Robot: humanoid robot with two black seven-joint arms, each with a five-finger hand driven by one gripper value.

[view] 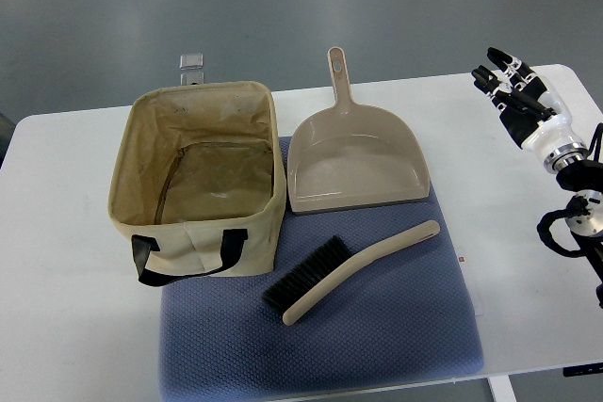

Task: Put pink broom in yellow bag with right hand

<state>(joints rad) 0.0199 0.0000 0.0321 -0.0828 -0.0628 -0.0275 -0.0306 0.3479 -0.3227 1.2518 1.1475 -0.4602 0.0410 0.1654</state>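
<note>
broom [350, 270] on the blue mat [396, 336] — near side, right of the bag [198, 176] (open top); dustpan [356, 162] beyond it; right hand [516, 91] far right — fingers relaxed, empty.

Table, mat and dustpan

A white table [66, 261] fills most of the frame, bearing a blue textured mat [377, 327] at lower centre. A beige dustpan [358, 162] lies on the mat's upper edge, handle pointing up. A small grey object [192, 61] sits beyond the table's far edge, upper left.
</note>
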